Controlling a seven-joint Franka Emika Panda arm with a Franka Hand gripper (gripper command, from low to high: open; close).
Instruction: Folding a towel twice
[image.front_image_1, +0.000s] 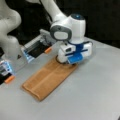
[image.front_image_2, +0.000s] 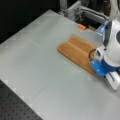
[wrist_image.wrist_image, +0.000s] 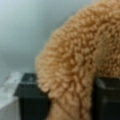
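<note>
The orange-brown towel (image.front_image_1: 47, 80) (image.front_image_2: 75, 50) lies on the grey table as a long narrow strip, doubled over lengthwise. My gripper (image.front_image_1: 67, 63) (image.front_image_2: 96, 71) is down at one short end of the strip, the end nearest the arm's wrist. In the wrist view a thick hump of towel (wrist_image.wrist_image: 75, 57) is between the two black fingers (wrist_image.wrist_image: 31, 97), and the gripper (wrist_image.wrist_image: 71, 100) is still closing on the towel's end. In both front views the white and blue hand hides the fingertips.
The arm's white base (image.front_image_1: 10, 37) stands at a front view's left. Metal fixtures with orange-tipped parts (image.front_image_1: 48, 50) (image.front_image_1: 9, 79) (image.front_image_2: 81, 26) line the table's edge beside the towel. A black perforated board (image.front_image_2: 15, 107) borders the table at a front view's bottom left.
</note>
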